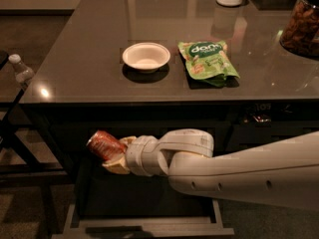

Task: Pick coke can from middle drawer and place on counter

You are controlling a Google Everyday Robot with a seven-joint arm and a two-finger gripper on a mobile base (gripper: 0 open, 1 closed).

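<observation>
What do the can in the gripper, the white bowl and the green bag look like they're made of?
The coke can, clamped in the gripper above the middle drawer: probably thin metal, with a glossy red printed skin. The white bowl: matte, likely paper or foam. The green bag: shiny plastic film, crinkled and catching highlights.

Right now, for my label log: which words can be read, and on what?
"don", roughly: white letters on the green snack bag on the counter; its smaller print is blurred.
The coke can, held by the end effector above the middle drawer: lettering unreadable.
</observation>
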